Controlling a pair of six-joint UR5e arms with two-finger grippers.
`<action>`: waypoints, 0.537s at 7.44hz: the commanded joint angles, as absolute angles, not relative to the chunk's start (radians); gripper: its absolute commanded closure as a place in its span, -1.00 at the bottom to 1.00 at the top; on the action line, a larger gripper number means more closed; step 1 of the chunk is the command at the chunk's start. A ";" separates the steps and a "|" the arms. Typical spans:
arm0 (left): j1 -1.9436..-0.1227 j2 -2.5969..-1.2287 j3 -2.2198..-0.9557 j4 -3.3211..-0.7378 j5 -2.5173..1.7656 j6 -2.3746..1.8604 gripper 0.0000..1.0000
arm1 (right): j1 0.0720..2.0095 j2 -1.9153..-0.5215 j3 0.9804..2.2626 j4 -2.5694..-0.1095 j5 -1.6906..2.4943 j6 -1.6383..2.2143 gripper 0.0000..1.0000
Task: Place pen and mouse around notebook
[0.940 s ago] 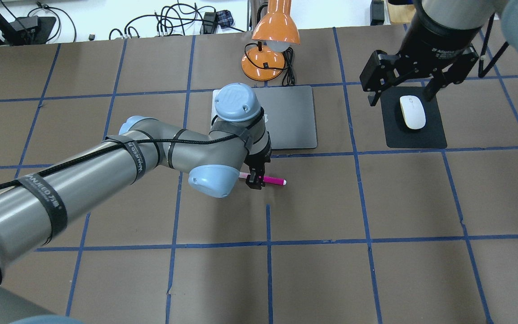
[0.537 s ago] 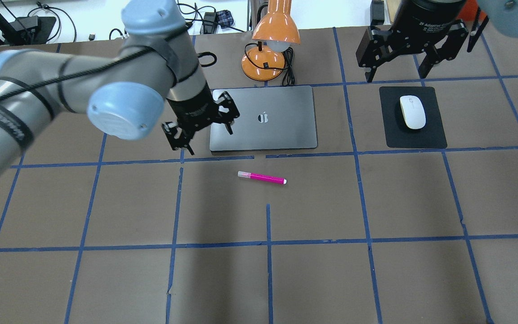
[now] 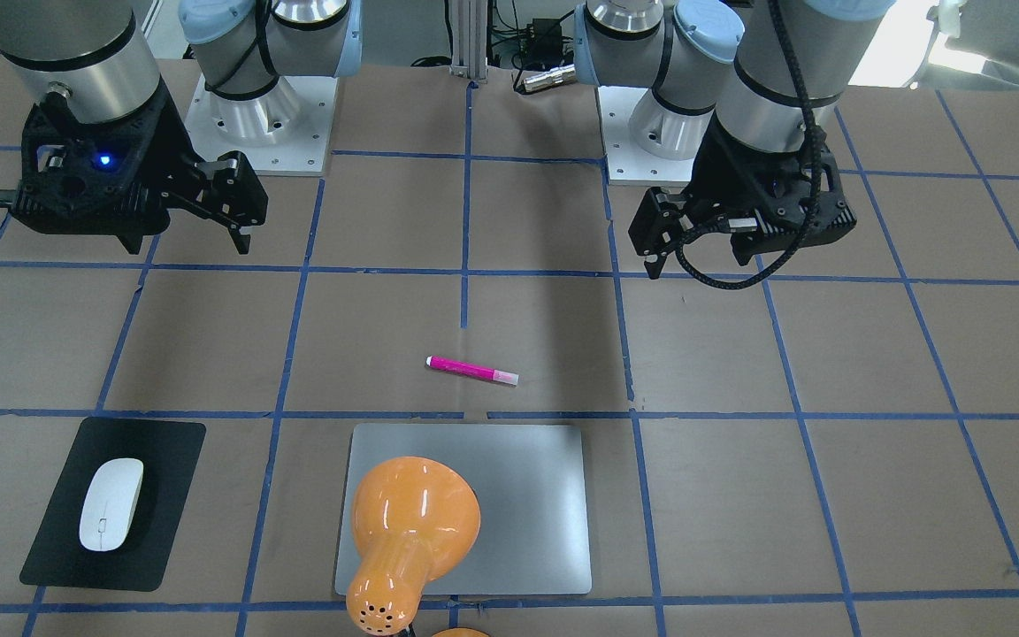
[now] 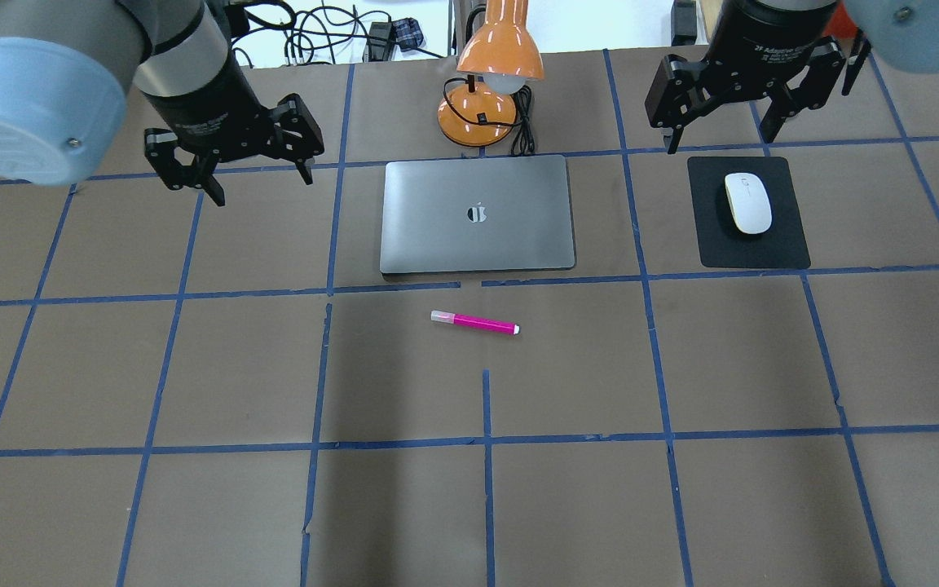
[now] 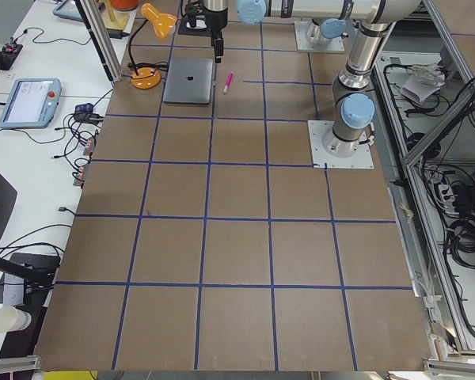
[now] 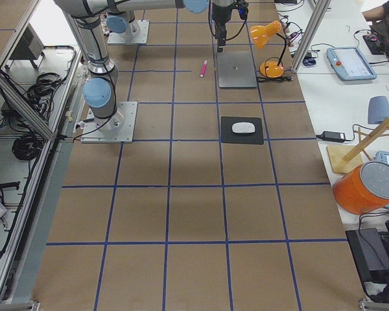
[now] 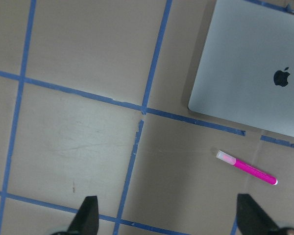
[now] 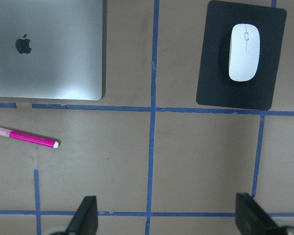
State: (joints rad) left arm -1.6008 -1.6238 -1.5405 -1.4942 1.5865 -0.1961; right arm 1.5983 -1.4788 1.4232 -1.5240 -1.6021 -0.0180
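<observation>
Apple logo on notebook (image 4: pixel 478 236); "2F Adaptive" txt on right hand (image 4: pixel 720 140) body.

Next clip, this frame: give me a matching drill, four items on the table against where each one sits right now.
Things:
1 pen
2 mouse
3 notebook
4 lamp

Places:
A resting on the black mat
B standing beyond the notebook, farthest from the robot
C lying flat and closed, between the pen and the lamp
D lying loose on the robot's side of the notebook, not touching it

Pairs: 1-D; 2-A; 3-C; 4-B
</observation>
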 commanded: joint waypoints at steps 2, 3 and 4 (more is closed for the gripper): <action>-1.571 -1.611 -1.528 -1.497 1.578 -0.144 -1.00 | 1.592 -1.474 1.425 -1.531 -1.555 -0.024 -1.00; -1.569 -1.608 -1.529 -1.503 1.578 -0.144 -1.00 | 1.592 -1.474 1.425 -1.529 -1.555 -0.023 -1.00; -1.565 -1.609 -1.528 -1.503 1.577 -0.143 -1.00 | 1.592 -1.476 1.425 -1.531 -1.555 -0.018 -1.00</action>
